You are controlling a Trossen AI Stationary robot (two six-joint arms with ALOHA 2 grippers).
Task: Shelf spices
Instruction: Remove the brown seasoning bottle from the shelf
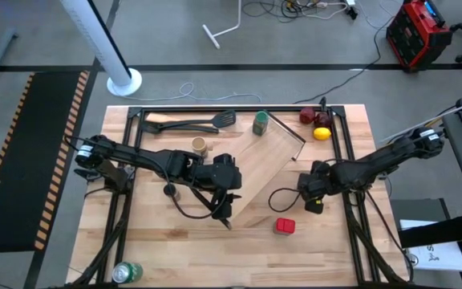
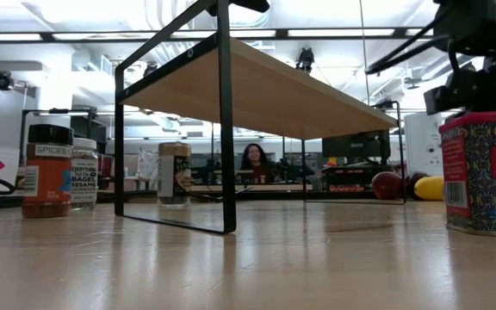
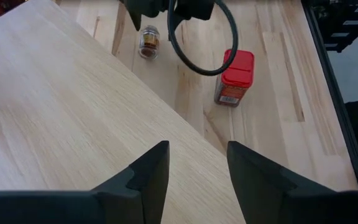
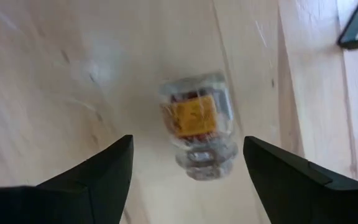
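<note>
The right gripper (image 4: 188, 171) hangs right above the small clear shaker (image 4: 197, 124), fingers spread wide on either side of it and not touching; the shaker lies on its side on the table (image 1: 175, 241) just off the shelf's edge. The shelf (image 1: 267, 164) sits slanted in the middle of the table. The left gripper (image 3: 197, 168) is over the shelf's near corner, jaws parted, nothing between them. The red square tin (image 1: 285, 226) stands in front of the shelf, near the shaker. Green jar (image 1: 261, 122) at the shelf's far corner, tan cylinder (image 1: 200, 145) off to its left. Low down, a black-capped jar (image 2: 47, 170) and a white-capped jar (image 2: 83, 173) stand side by side.
</note>
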